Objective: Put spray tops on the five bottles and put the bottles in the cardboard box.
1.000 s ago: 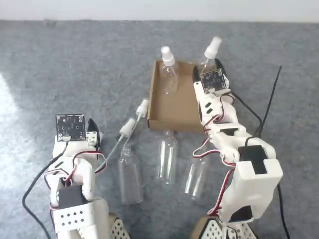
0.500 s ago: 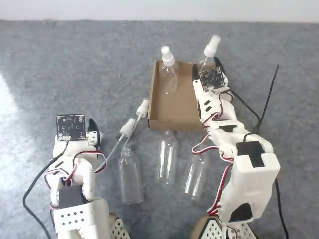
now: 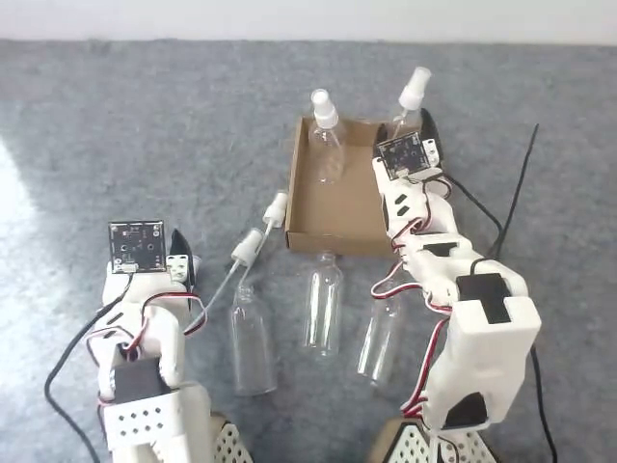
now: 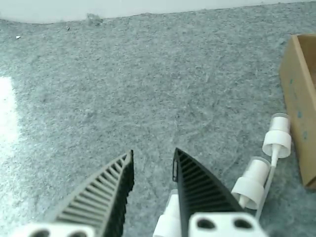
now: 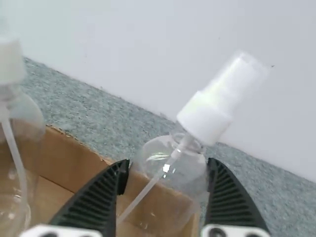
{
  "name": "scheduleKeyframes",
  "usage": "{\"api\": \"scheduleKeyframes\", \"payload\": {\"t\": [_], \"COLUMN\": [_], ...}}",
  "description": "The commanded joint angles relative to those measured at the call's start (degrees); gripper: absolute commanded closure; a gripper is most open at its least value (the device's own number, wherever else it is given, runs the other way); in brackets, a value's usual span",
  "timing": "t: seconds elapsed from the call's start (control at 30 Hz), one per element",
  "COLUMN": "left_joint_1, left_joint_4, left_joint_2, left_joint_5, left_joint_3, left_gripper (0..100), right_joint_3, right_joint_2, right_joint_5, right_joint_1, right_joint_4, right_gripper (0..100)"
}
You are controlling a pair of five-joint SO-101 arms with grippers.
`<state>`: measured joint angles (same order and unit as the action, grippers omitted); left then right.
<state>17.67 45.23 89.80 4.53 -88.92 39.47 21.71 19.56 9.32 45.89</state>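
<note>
Clear bottle: the clear plastic bottle with a white spray top (image 5: 173, 168) is sitting tilted between the right claw's (image 5: 168, 165) jaws, which are opening to let it go.
Change: the right arm is staying almost still while its jaws open around the bottle at the brown cardboard box's (image 3: 333, 207) far corner. By my judgement it is nearing release, beside the second capped bottle (image 3: 328, 145).
Left claw: the left claw (image 4: 153, 160) is hanging open over the grey carpeted bench (image 4: 148, 74), with the loose white spray tops (image 4: 276, 140) lying just beyond its tips and off to one side.

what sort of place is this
Probably a small robot test setup rather than a factory: grey carpet against a plain white wall, with a cardboard box and clear bottles laid out.
</note>
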Motion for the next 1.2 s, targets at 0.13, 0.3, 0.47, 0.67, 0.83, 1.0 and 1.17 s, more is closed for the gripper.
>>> {"api": "scheduleKeyframes", "payload": {"t": [0.13, 0.3, 0.47, 0.67, 0.83, 1.0, 1.17], "left_joint_1": [-0.09, -0.09, -0.09, 0.00, 0.00, 0.00, 0.00], "left_joint_4": [-1.67, -1.67, -1.67, -1.67, -1.67, -1.67, -1.67], "left_joint_2": [0.70, 0.70, 0.70, 0.70, 0.70, 0.70, 0.70], "left_joint_5": [0.44, 0.44, 0.44, 0.44, 0.44, 0.44, 0.44], "left_joint_3": [0.40, 0.40, 0.40, 0.40, 0.40, 0.40, 0.40], "left_gripper": [89, 89, 89, 89, 89, 89, 89], "right_joint_3": [-1.49, -1.49, -1.49, -1.14, 0.00, 2.20, 4.22], "right_joint_2": [-0.84, -0.84, -0.84, -0.84, -1.01, -5.05, -7.78], "right_joint_5": [1.41, 1.58, 1.58, 1.58, 1.58, 1.41, 1.32], "right_joint_1": [0.40, 1.19, 1.10, 0.92, 0.84, 0.84, 1.10], "right_joint_4": [0.84, 0.66, 0.66, 0.66, 1.10, 0.66, 0.66], "right_gripper": [82.0, 77.2, 76.8, 76.8, 76.8, 76.8, 76.8]}}
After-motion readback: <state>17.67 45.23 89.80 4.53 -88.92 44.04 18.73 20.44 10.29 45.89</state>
